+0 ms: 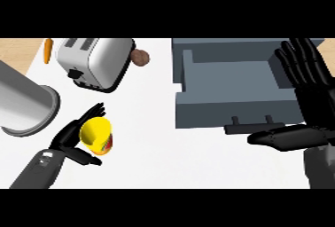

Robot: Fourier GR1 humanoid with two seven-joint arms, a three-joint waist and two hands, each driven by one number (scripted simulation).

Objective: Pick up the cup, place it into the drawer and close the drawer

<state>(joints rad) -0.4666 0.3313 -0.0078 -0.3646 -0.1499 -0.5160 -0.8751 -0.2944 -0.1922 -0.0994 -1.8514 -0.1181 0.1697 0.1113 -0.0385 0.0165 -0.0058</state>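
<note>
The yellow cup, standing by the still-open left robot hand well left of the open drawer, could be knocked against the drawer's near wall if carried low, while the right robot hand was held open.

Glossy yellow plastic cup; left of it a brushed-metal pot; behind it a shiny metal toaster.
</note>
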